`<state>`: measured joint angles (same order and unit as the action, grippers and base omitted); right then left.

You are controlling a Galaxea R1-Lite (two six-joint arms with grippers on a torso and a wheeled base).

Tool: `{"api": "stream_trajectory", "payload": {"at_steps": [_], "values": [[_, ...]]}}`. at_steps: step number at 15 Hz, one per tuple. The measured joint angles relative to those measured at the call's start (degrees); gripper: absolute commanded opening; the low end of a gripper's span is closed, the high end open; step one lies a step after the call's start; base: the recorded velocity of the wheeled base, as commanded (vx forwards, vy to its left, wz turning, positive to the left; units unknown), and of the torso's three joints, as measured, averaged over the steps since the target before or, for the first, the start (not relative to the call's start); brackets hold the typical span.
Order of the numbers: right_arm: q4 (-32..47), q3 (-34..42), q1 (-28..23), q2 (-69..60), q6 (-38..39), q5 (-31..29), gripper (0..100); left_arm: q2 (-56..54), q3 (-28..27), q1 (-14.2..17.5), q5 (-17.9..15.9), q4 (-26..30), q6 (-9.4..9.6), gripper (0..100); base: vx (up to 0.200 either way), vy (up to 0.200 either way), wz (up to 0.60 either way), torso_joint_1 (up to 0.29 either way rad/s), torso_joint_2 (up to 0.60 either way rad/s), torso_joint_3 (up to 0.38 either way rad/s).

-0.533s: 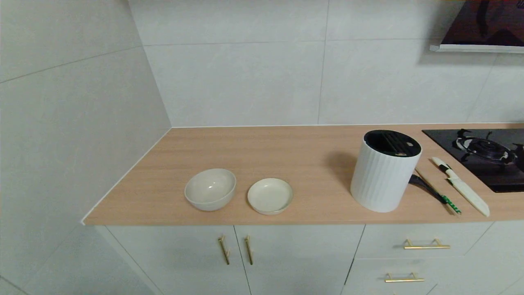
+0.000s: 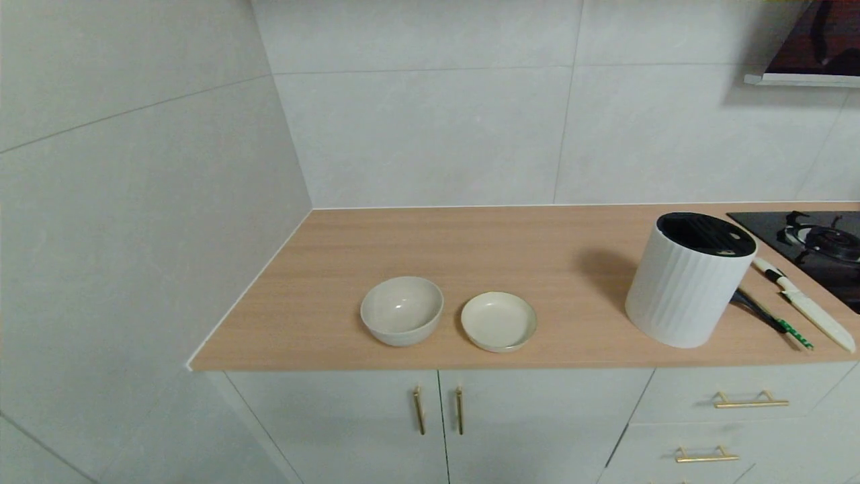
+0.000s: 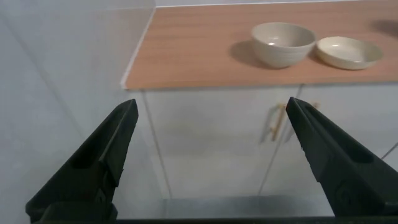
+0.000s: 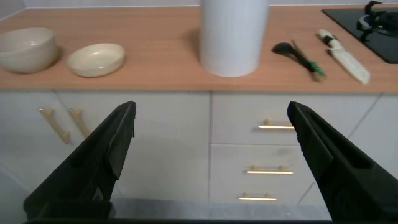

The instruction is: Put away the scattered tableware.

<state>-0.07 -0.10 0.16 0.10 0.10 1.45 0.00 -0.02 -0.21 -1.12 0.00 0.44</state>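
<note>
Light wood-grain worktop: runs from the tiled corner wall on the robot's left to the hob on its right. It carries all the tableware.

White cabinet fronts below the worktop, with slim brass handles on doors and drawers.

Left gripper: held low in front of the cabinet fronts, short of the worktop's left end. Its black fingers are spread wide, with nothing between them.

Right gripper: also low, facing the drawers under the holder. Its fingers are spread wide and hold nothing.

Black glass gas hob: set into the worktop at the far right, one burner grate visible.

White ribbed cylindrical utensil holder with a black slotted top: upright, right of centre, near the front edge.

Pale grey-green round bowl: upright near the front edge, left of centre, well apart from the holder.

Cream shallow round dish: just beside the bowl on its right, with a narrow gap and no contact.

Knife with a white blade and white-and-black handle: flat between holder and hob, lying diagonally.

Black spoon-like utensil: flat, head close against the holder's base; whether they touch, I cannot tell.

Thin stick with a green-patterned end: lies along the black utensil. Single or a pair, I cannot tell.
</note>
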Motion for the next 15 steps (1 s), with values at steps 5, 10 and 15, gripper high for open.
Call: {"api": "stream_trajectory", "payload": {"at_steps": [5, 10, 15], "values": [[0.0, 0.0, 0.0, 0.01, 0.0, 0.0, 100, 0.0, 0.02, 0.02, -0.02, -0.1, 0.0, 100, 0.0, 0.08, 0.0, 0.001, 0.0, 0.002], [0.0, 0.0, -0.09, 0.0, 0.06, 0.02, 100, 0.0, 0.02, 0.02, 0.0, 0.0, 0.0, 100, 0.0, 0.0, 0.0, 0.0, 0.0, 0.0], [0.0, 0.0, -0.02, 0.01, 0.09, 0.0, 100, 0.0, 0.02, 0.02, -0.02, -0.05, 0.0, 100, 0.0, 0.0, 0.0, 0.0, 0.0, 0.0]]}}
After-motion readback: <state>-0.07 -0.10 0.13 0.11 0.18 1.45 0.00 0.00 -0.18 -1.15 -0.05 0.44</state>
